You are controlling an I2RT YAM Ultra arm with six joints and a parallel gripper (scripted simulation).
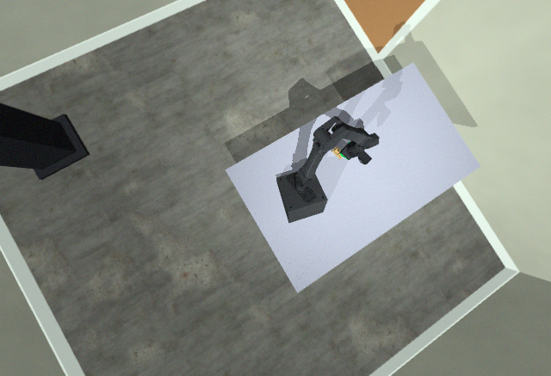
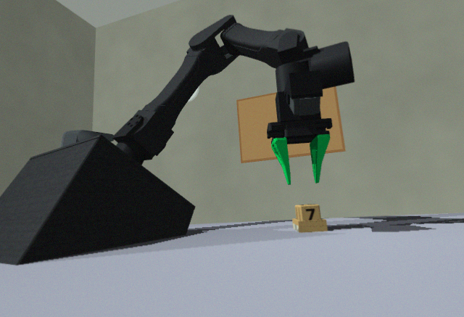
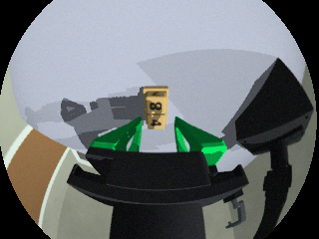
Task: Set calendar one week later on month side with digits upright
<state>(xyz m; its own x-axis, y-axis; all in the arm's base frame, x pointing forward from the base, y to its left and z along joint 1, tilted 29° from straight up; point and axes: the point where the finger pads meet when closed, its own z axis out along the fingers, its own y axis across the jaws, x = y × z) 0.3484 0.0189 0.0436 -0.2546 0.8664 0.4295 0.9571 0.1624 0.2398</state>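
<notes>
The wooden calendar stands on the table. Its tray (image 2: 312, 226) (image 3: 156, 88) lies flat. Two wooden cubes sit in it side by side: one with an 8 (image 3: 156, 106) on top, one with a 4 (image 3: 156, 120) on top. In the exterior view a cube face (image 2: 307, 212) shows an upright 7 and hides the other cube. In the top view the calendar (image 1: 337, 152) is small, partly covered by the arm, with no digit readable. The month's name is not readable. My gripper (image 2: 303, 183) (image 3: 158, 120) points down above the calendar, partly open and empty.
The white table (image 1: 378, 194) (image 2: 232, 276) bears the arm's dark base (image 1: 300, 198) (image 2: 104, 201), which stands to the left of the calendar in the exterior view. The arm's shadow falls on the table beside the calendar. A brown board (image 2: 257, 130) hangs on the wall behind.
</notes>
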